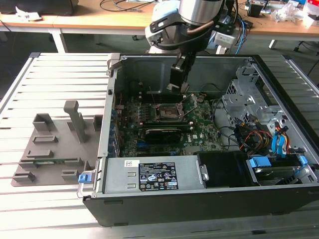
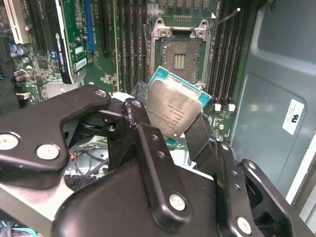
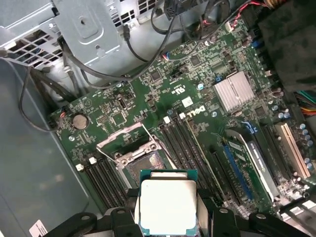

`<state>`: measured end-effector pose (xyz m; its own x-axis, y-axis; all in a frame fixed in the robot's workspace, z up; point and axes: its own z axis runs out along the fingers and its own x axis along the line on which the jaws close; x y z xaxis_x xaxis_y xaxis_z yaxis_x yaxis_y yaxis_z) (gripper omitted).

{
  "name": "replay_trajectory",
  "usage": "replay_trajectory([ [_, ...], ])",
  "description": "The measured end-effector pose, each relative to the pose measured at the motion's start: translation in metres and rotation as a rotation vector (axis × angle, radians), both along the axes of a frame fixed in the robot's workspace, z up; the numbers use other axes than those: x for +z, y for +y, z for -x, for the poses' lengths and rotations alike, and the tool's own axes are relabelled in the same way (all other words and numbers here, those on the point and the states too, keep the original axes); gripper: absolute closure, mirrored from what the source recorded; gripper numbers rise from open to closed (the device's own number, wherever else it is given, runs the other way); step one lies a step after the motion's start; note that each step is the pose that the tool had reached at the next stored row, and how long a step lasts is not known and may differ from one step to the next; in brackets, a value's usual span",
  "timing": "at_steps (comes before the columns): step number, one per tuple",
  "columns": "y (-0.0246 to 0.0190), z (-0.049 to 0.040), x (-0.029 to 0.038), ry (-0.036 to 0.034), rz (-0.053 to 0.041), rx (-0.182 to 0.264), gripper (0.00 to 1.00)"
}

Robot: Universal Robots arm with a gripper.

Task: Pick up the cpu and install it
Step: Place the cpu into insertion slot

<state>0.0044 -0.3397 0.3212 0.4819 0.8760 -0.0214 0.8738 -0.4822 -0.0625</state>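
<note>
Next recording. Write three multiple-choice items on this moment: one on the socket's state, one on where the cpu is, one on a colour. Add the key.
1. The socket is: A) open, no chip in it B) closed over a chip C) covered with tape
2. The cpu is: A) seated in the socket B) between the gripper's fingers, above the motherboard C) in a person's hand
3. The cpu's thin rim is: A) red B) yellow C) teal-green
Key: 1 A, bare contacts show in both wrist views; 2 B, fingers flank it; 3 C, that edge frames the metal top.
</note>
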Motion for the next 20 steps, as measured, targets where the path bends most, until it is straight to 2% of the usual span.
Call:
replay_trajectory([
  [3, 0.0, 0.0, 0.0, 0.0, -0.0007, -0.016, 0.45],
  [8, 0.0, 0.0, 0.0, 0.0, -0.001, 0.183, 0.45],
  [11, 0.0, 0.0, 0.0, 0.0001, -0.001, 0.249, 0.45],
  [14, 0.0, 0.0, 0.0, 0.0002, -0.001, 0.365, 0.45],
  [15, 0.0, 0.0, 0.0, 0.0002, -0.0009, 0.418, 0.45],
  [18, 0.0, 0.0, 0.0, 0.0002, -0.0009, 0.51, 0.45],
  [20, 0.0, 0.0, -0.0001, 0.0002, -0.0009, 0.595, 0.45],
])
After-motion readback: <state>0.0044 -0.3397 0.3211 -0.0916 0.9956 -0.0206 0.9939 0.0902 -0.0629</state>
